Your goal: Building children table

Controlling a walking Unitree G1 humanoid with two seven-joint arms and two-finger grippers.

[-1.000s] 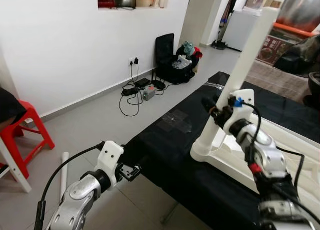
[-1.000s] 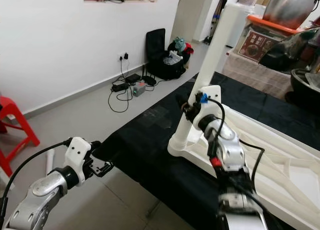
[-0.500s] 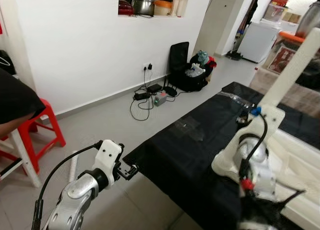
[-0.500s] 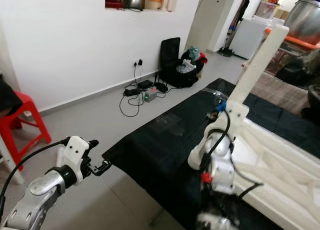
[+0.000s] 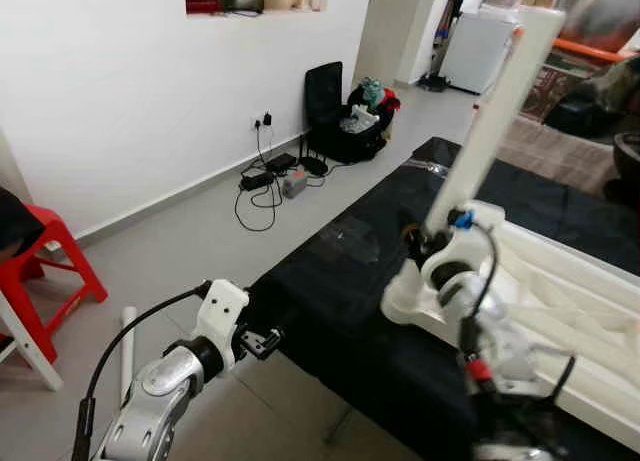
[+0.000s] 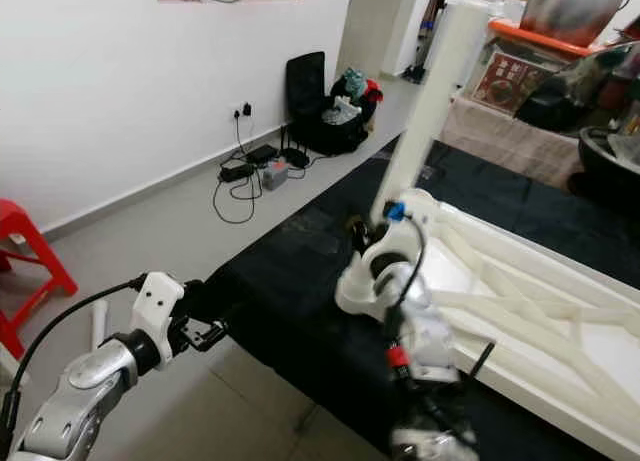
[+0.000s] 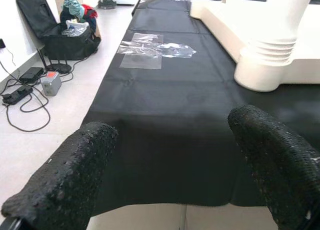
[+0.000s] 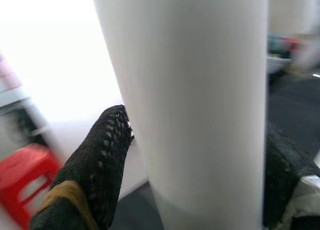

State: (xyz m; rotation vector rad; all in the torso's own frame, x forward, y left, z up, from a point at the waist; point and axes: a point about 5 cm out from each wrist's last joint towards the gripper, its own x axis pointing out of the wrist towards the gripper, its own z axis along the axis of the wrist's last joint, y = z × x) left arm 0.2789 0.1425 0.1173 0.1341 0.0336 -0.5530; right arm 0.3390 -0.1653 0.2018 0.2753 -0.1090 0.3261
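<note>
Your white table top (image 5: 560, 281) lies upside down on the black cloth (image 5: 340, 281) that covers the work surface, and 1 white leg (image 5: 490, 111) stands up from its near corner socket (image 5: 410, 301), leaning slightly. Your right gripper (image 5: 425, 243) is clamped around that leg low down, just above the socket; in the right wrist view the leg (image 8: 195, 105) sits between the 2 black fingers (image 8: 95, 165), touching both. Your left gripper (image 5: 262, 339) hangs in the air just off the near corner of the cloth, apart from it and holding nothing. Its 2 fingers (image 7: 65, 180) are spread wide, and between them you see the cloth (image 7: 165, 105), the socket (image 7: 272, 65) and a strip of clear tape (image 7: 155, 50) stuck on the cloth.

On the grey floor (image 5: 180, 241) to your left lie a white tube (image 5: 127, 346), a tangle of black cables (image 5: 262, 186) plugged into the wall, and an open black bag (image 5: 345, 121) with clothes in it. A red stool (image 5: 45, 271) stands by the white wall (image 5: 120, 91).
</note>
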